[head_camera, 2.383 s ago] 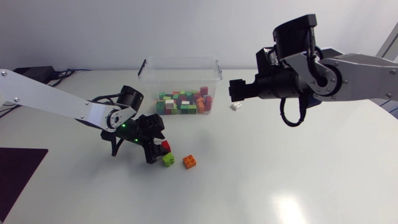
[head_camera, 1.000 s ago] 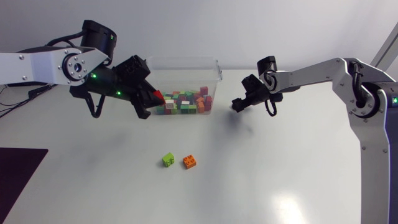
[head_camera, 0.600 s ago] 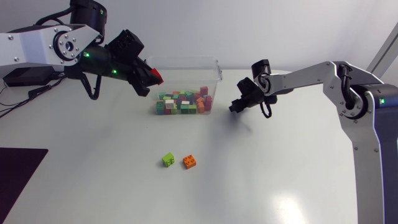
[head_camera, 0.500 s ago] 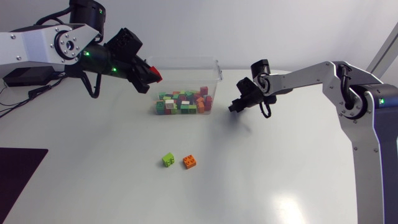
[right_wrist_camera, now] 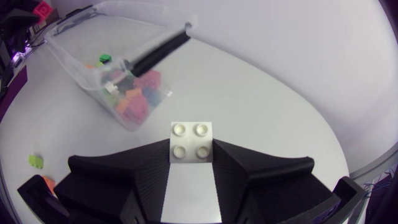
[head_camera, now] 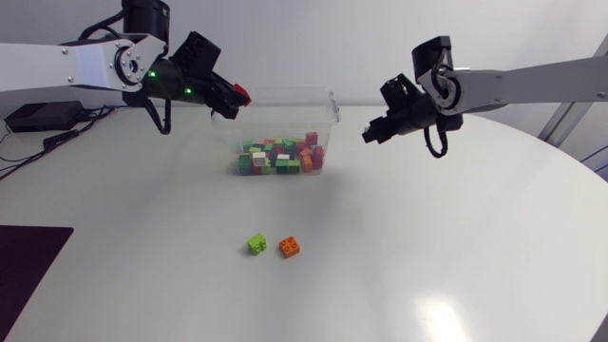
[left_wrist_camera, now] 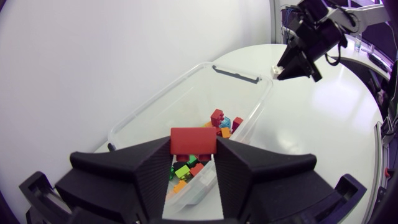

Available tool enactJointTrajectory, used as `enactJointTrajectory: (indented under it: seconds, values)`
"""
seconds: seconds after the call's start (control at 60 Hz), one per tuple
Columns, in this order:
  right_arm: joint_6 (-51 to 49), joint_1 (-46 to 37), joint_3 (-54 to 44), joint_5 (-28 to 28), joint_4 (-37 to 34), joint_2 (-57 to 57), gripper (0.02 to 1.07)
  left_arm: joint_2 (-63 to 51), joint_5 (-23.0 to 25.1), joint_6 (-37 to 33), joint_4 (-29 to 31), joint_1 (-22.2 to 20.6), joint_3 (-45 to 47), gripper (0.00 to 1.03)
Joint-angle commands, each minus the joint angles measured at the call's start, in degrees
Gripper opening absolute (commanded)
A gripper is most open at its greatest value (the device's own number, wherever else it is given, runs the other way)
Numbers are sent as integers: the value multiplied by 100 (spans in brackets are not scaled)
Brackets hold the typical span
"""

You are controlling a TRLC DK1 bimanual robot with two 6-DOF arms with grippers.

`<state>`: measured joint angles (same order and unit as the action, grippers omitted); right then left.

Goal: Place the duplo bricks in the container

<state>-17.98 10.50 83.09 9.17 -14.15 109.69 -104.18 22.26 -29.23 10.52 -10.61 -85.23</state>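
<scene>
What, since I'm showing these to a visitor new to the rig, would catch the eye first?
The left pincer grips a red brick above one end of the clear container, which already holds a pile of coloured bricks. The right pincer grips a white brick off the container's other end. A green brick and an orange brick lie side by side on the table.
</scene>
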Motion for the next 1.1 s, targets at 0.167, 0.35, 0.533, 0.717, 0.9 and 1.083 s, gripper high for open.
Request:
enactJointTrajectory:
  seconds: [0.167,0.35,0.533,0.717,0.9,1.083]
  values:
    - [435,804,-267,-56,-501,-958,31,-858,-38,629,-490,156,-697,29]
    - [611,1340,-65,-170,-545,-1099,31,-867,-336,1262,-1457,261,-503,49]
    - [787,1595,401,-170,-360,-747,31,-252,-600,1376,-2081,217,305,99]
    - [884,1753,1218,-223,-422,-194,31,987,-495,761,-1896,288,1430,99]
    - [972,1894,1939,-284,-466,404,31,1945,-82,128,-1299,358,2344,99]
    - [1051,1956,2546,-337,-413,1011,31,2394,208,-566,-683,393,2942,99]
